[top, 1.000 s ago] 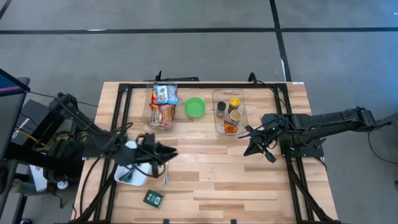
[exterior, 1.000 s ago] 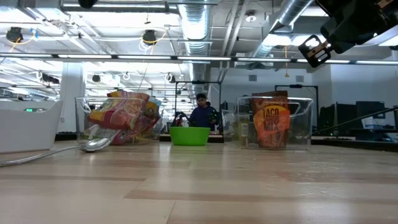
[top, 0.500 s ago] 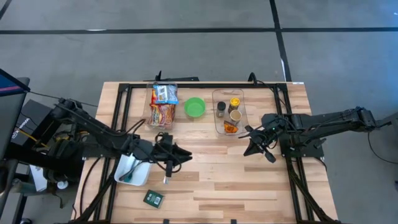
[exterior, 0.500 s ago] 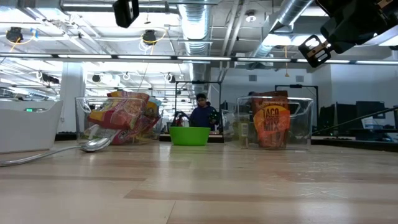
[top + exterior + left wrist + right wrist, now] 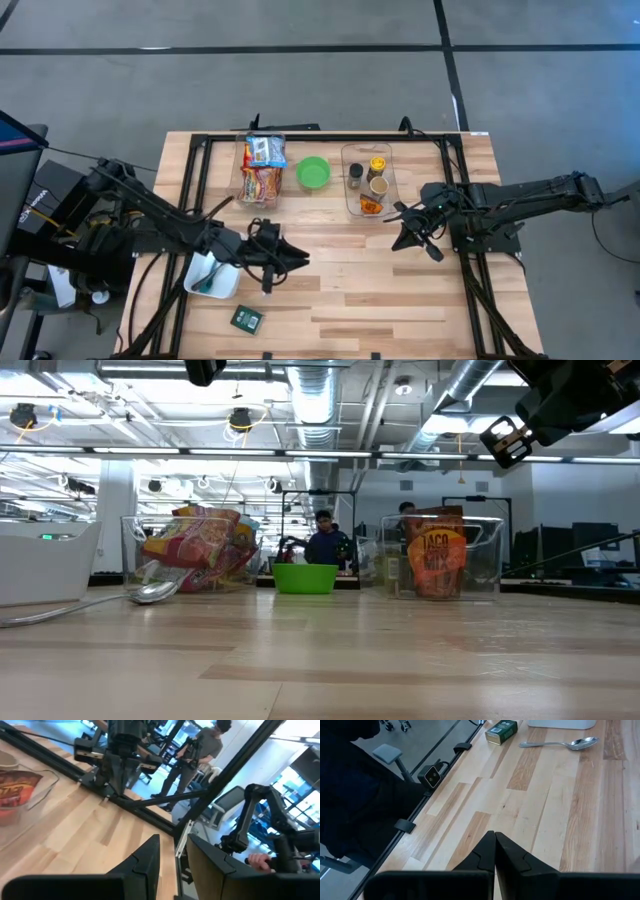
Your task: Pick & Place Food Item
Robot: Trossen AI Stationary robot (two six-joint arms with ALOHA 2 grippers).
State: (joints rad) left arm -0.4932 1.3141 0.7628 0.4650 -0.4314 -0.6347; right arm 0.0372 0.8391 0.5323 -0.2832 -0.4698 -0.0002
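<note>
A: Tabletop [image 5: 330, 290] contents, left to right, please.

B: At the far left a white container [image 5: 212, 274] is seen, with a small green packet [image 5: 246, 319] lying near it toward the front edge. A spoon [image 5: 267, 284] is laid just beside the container.

A: And the left tool?

B: The left tool [image 5: 296, 259] is held above the bare wood just past the container. Its fingers [image 5: 150, 857] are parted by a narrow gap in the left wrist view, and nothing is seen between them.

A: Where are the food items kept?

B: Toward the back, a clear bin [image 5: 259, 170] is filled with snack bags [image 5: 200, 547]. A green bowl [image 5: 314, 173] is set next to it, between the two bins. A second clear bin [image 5: 367, 181] is placed to its right, holding small jars [image 5: 377, 166] and a taco mix pouch [image 5: 436, 561], which is stood upright against the wall.

A: The right tool?

B: The right tool [image 5: 403, 228] is hung just beside that second bin, raised off the wood. Its fingers [image 5: 492, 851] are pressed together, and nothing is pinched.

A: Anything beyond?

B: A person [image 5: 323, 541] is seen in the room behind the bowl.
</note>
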